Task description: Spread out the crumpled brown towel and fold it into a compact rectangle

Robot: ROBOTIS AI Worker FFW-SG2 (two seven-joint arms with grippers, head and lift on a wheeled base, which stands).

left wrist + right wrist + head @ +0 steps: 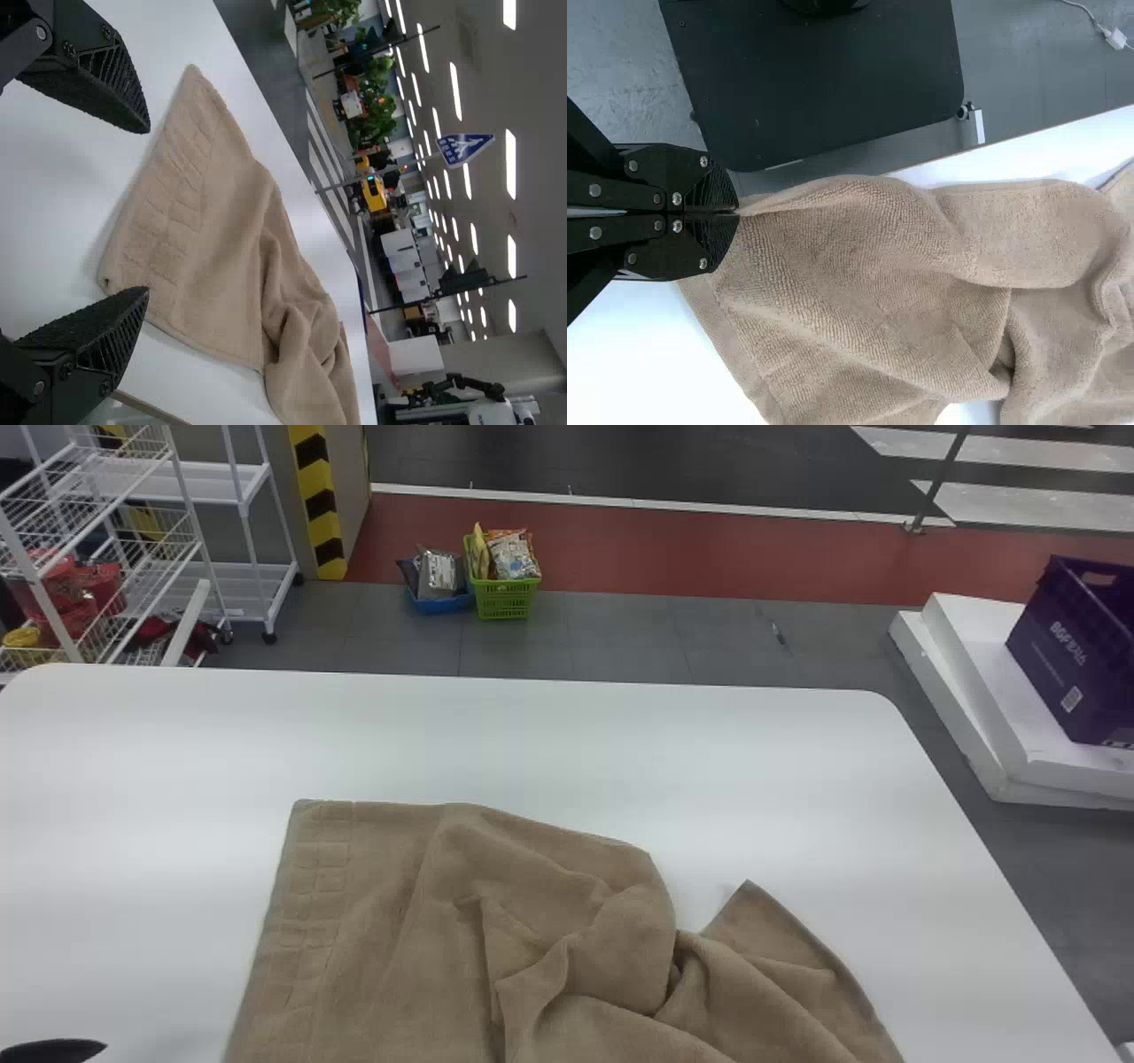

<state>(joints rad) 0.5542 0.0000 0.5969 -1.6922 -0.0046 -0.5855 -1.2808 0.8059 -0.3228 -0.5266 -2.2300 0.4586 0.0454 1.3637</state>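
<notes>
Left gripper [55, 1051], fingers apart, brown towel [372, 930] around its three o'clock; right gripper [737, 212] clamps the towel's edge!

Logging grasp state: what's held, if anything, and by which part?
Right end effector pinches the brown towel by its edge; can't tell if at a corner. Left end effector holds nothing.

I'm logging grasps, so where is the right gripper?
In the right wrist view, the right gripper is shut on the brown towel, close to the white table's edge.
</notes>
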